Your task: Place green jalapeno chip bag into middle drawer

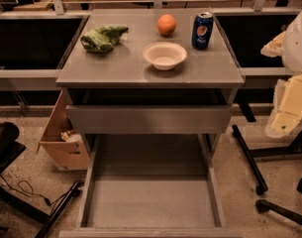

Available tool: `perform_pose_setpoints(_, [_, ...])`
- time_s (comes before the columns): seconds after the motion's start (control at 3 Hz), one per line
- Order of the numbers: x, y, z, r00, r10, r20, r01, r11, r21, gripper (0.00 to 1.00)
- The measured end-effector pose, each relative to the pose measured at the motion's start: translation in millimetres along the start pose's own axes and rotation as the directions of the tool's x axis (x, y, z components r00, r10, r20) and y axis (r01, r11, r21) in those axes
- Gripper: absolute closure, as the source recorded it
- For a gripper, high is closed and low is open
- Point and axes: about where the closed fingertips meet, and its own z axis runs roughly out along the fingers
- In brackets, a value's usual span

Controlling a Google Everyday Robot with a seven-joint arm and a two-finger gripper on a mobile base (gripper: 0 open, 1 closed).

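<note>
The green jalapeno chip bag (102, 37) lies crumpled on the back left of the grey cabinet top (116, 68). The middle drawer (150, 202) is pulled far out at the bottom of the view, and its flat grey floor is bare. My gripper (289, 110) shows as a pale yellowish-white shape at the right edge. It hangs beside the cabinet, above top level and far to the right of the bag. It holds nothing that I can see.
A white bowl (165, 55), an orange fruit (166, 24) and a blue soda can (202, 29) stand on the cabinet top. The drawer with the tall plain front (149, 119) is slightly out above the middle drawer. A cardboard box (61, 143) sits left; chair legs (249, 157) right.
</note>
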Motion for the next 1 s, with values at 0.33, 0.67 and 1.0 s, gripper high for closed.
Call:
perform_pose_setpoints(0.33, [0, 0, 0, 1.0, 0.0, 0.0, 0.0, 1.0, 0.0, 0.0])
perform_pose_setpoints(0.67, [-27, -22, 8, 0.997, 0.016, 0.069, -0.018, 0.9991, 0.037, 0.0])
perform_pose_setpoints(1.0, [-83, -59, 19, 0.984, 0.019, 0.179, -0.038, 0.9935, 0.107, 0.0])
